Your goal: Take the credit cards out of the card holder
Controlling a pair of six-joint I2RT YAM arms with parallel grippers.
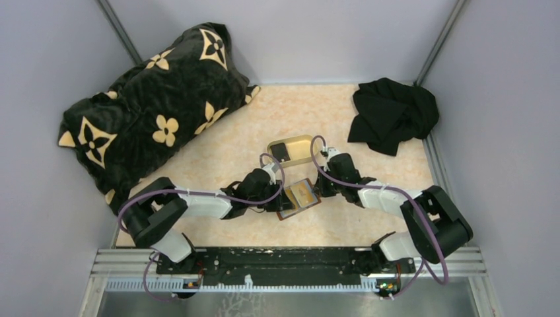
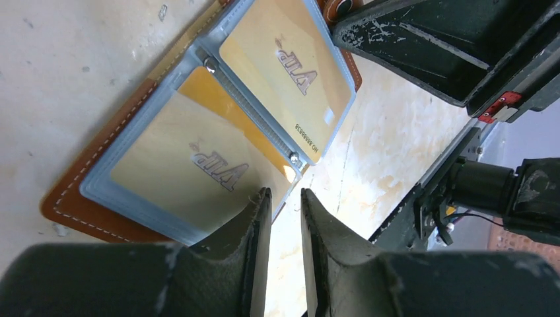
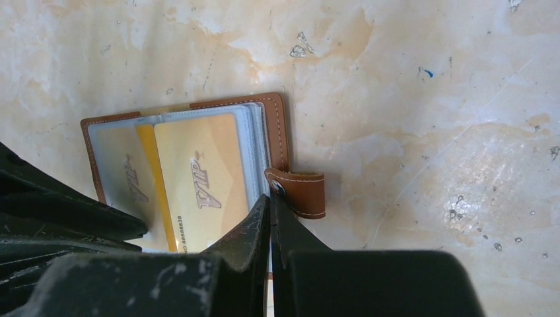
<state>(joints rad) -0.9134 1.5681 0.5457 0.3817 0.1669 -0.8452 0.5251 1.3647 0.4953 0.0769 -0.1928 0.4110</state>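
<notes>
- Right wrist view: the card holder point(image 3: 282, 132) is lying open and flat on the marbled table point(image 3: 429, 99), with its brown snap strap point(image 3: 300, 191) sticking out at 3 o'clock.
- The right gripper point(image 3: 271, 201) is keeping its fingers pressed together. The tips are sitting at the holder's edge just beside the strap, and nothing is showing between them.
- Left wrist view: 2 gold credit cards point(image 2: 290, 72) marked VIP are sitting in the pale blue-grey sleeves, 1 on each half. A yellow strip is showing beside the nearer card.
- The left gripper point(image 2: 285, 208) is holding its fingers narrowly spread and gripping nothing, with bare table showing through the gap. 1 fingertip is reaching the edge of the holder's nearer half.
- The left wrist view is showing the right gripper's body hanging over the holder's far corner, at 1 o'clock.
- Only the top view is showing the surroundings. A tan tray point(image 1: 307, 142) is sitting at 12 o'clock of the holder and carrying 1 dark card point(image 1: 280, 152).
- A black cloth point(image 1: 393, 113) is lying at 2 o'clock, and a black patterned pillow point(image 1: 155, 112) at 10 o'clock.
- In the top view the left gripper is approaching the holder from 9 o'clock and the right gripper from 2 o'clock. The finger gaps are unreadable there.
</notes>
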